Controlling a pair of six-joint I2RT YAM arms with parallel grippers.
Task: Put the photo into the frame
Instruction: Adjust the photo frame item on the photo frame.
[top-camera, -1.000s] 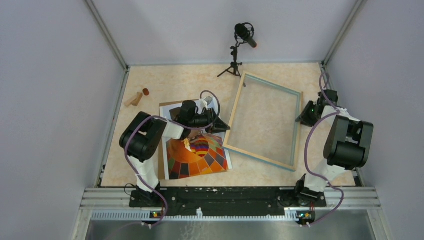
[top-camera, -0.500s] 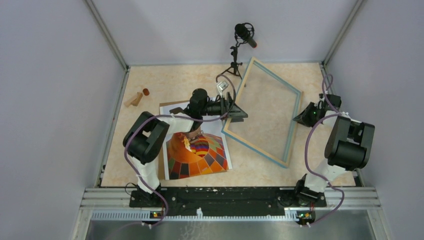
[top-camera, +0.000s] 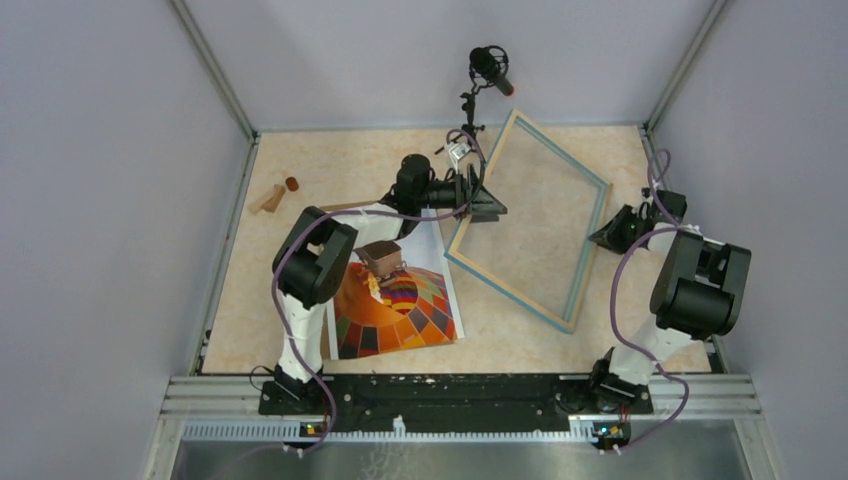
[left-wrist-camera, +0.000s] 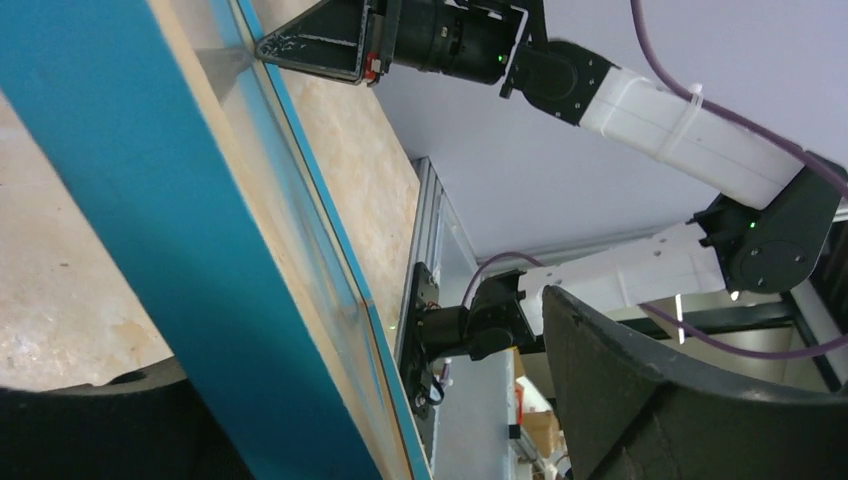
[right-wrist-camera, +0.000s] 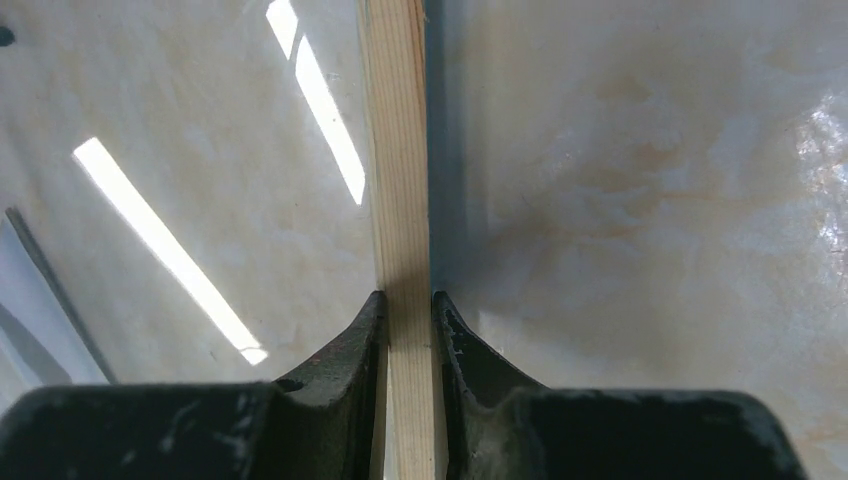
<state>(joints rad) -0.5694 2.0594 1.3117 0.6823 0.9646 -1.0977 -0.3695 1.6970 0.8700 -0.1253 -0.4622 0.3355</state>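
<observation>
— Where is the frame (top-camera: 508, 291)?
— Over the right half of the bench (top-camera: 330, 170), just right of the photo (top-camera: 395, 310), which lies picture up, partly beneath my left arm.
— What has your right claw (right-wrist-camera: 405, 300) got?
— The frame's bare wooden edge, pinched tight, both fingers touching it.
— And your left claw (top-camera: 490, 208)?
— At the opposite edge, spread wide astride the blue rail. One finger is beside it and the other stands clear. It grips nothing.
</observation>
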